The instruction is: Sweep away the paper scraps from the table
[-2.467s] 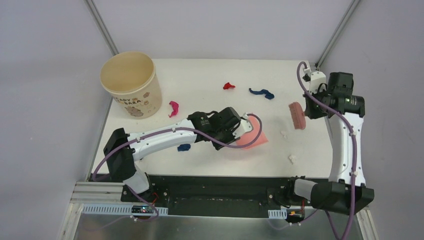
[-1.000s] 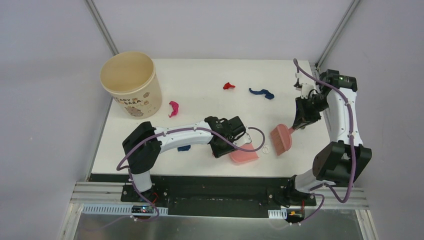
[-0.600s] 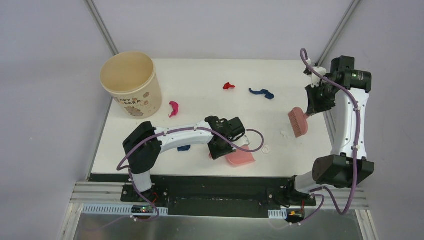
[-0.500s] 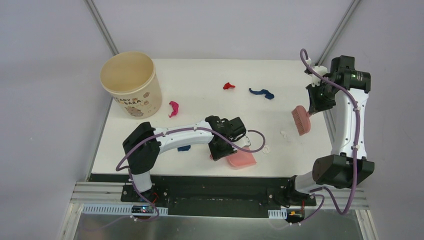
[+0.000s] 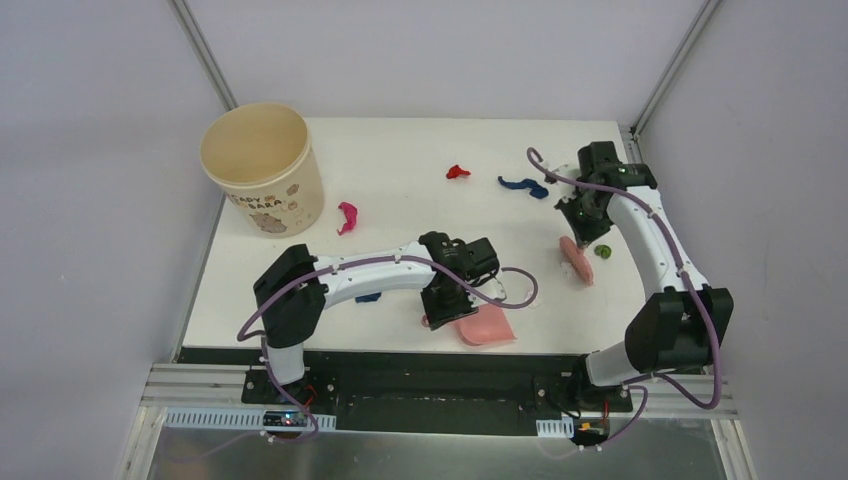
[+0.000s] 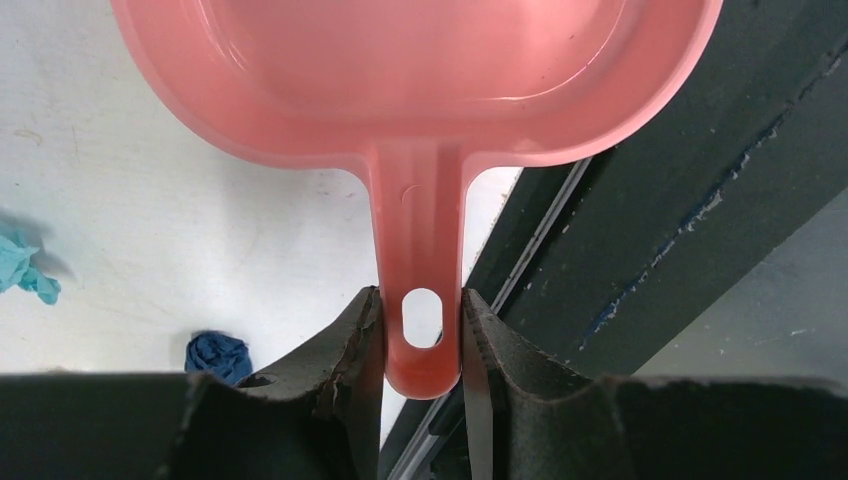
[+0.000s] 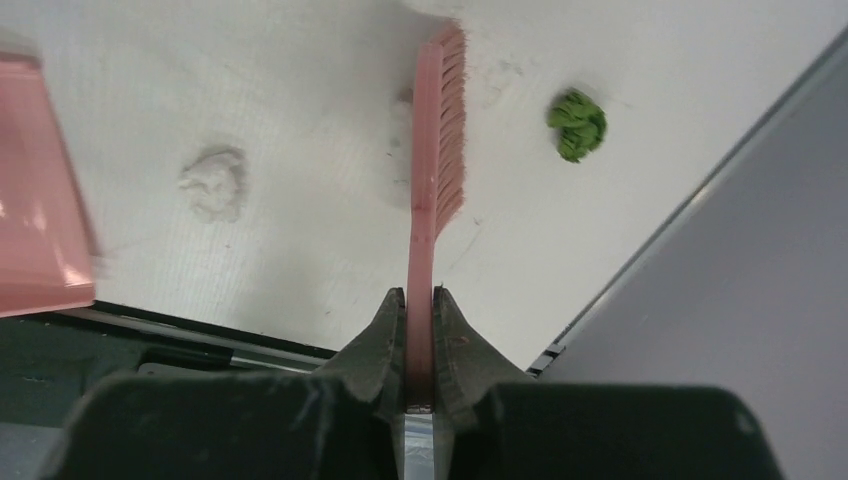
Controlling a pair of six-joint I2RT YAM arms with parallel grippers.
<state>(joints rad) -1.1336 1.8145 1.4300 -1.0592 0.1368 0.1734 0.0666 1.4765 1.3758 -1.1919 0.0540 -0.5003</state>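
My left gripper point(image 5: 447, 303) is shut on the handle of the pink dustpan point(image 5: 485, 328), which lies at the table's front edge; the left wrist view shows the jaws point(image 6: 422, 320) clamping the dustpan's handle point(image 6: 420, 80). My right gripper point(image 5: 580, 213) is shut on the pink hand brush point(image 5: 577, 260), bristles down on the table point(image 5: 400, 150). In the right wrist view the brush point(image 7: 440, 140) stands between a white scrap point(image 7: 213, 183) and a green scrap point(image 7: 577, 124). Red point(image 5: 457, 171), dark blue point(image 5: 523, 185) and magenta point(image 5: 347, 216) scraps lie farther back.
A beige round bucket point(image 5: 263, 167) stands at the back left corner. A blue scrap point(image 5: 368, 296) lies under my left arm; it point(image 6: 218, 355) and a teal scrap point(image 6: 20, 270) show in the left wrist view. The green scrap point(image 5: 603, 250) lies near the right edge.
My right arm has swung the brush inward from the right edge and set it down left of the green scrap. The dustpan has slid slightly toward the front edge.
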